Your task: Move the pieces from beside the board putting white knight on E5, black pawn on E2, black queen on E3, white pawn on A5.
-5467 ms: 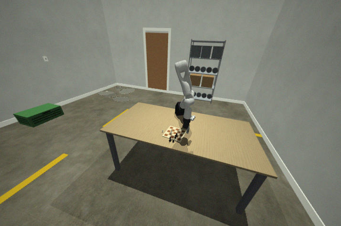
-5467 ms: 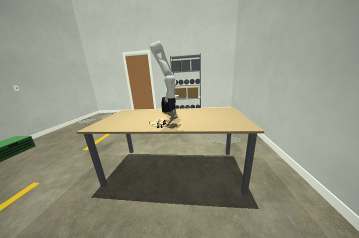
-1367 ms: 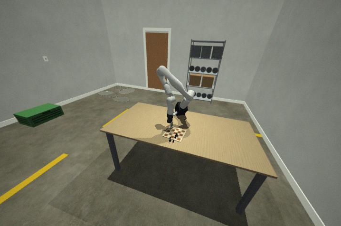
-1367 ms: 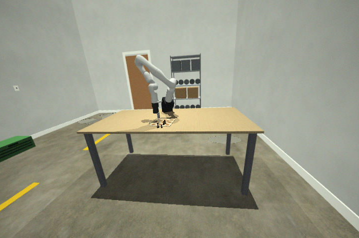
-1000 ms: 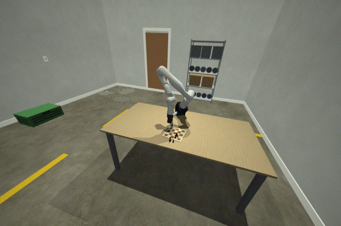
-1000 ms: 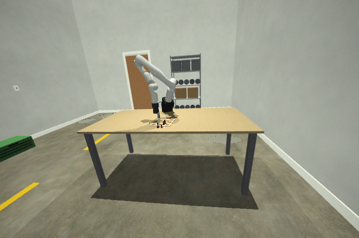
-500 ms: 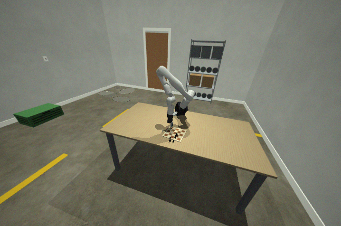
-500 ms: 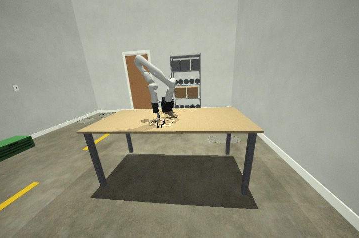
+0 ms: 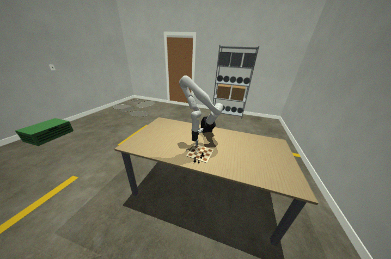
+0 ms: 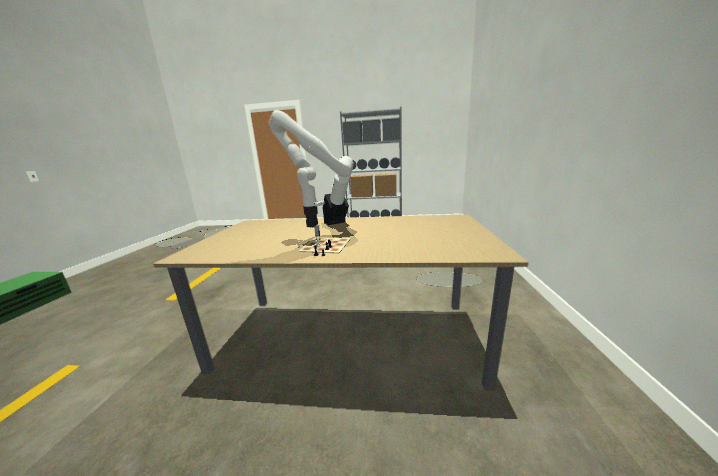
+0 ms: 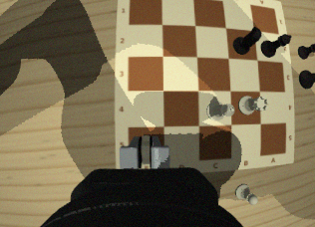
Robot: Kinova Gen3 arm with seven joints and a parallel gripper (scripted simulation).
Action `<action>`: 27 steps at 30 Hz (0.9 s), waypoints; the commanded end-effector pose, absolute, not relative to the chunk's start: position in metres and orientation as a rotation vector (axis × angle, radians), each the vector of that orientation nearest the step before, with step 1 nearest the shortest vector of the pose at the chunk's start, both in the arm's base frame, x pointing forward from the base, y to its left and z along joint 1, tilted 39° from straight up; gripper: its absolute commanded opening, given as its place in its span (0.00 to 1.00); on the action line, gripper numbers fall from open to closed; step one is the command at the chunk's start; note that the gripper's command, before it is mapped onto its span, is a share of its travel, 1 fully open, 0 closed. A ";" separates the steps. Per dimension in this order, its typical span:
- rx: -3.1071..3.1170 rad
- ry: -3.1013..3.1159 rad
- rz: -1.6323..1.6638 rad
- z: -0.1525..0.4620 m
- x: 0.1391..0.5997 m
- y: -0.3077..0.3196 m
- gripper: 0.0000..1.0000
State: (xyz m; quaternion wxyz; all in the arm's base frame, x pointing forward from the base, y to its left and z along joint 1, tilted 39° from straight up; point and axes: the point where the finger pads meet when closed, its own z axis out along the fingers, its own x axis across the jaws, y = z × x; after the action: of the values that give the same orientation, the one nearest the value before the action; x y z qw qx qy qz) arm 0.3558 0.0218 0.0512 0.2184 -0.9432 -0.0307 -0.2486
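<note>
Here, over the near corner of the board [image 11: 140,99], I have the gripper [image 11: 150,152] clenched on a small piece; the fingers hide it, so I cannot say which, though a light sliver shows below them in the top view; I judge it is down low at the board, being set on its corner square. On the board I see two white pieces side by side [image 11: 253,105], and two black pieces [image 11: 247,40] on its far right edge squares; they seem upright, though from above that is hard to judge; two more black pieces [image 11: 307,77] wait just off the right edge, half cut by the frame; a white pawn [image 11: 246,193] stands off the near edge, apparently upright. The arm's shadow darkens the near rows; the edge letters are clear enough to read, so I can name the squares. From both room cameras the table [image 9: 251,158] shows the set only as specks.
</note>
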 end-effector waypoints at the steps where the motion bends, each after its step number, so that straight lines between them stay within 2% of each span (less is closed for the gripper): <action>1: -2.611 -0.085 -0.689 0.051 0.356 0.022 0.00; 27: -2.611 -0.085 -0.689 0.048 0.358 0.023 0.00</action>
State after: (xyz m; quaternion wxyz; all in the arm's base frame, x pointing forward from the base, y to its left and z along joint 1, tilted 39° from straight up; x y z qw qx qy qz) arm 0.3576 0.0235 0.0482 0.2185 -0.9431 -0.0307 -0.2486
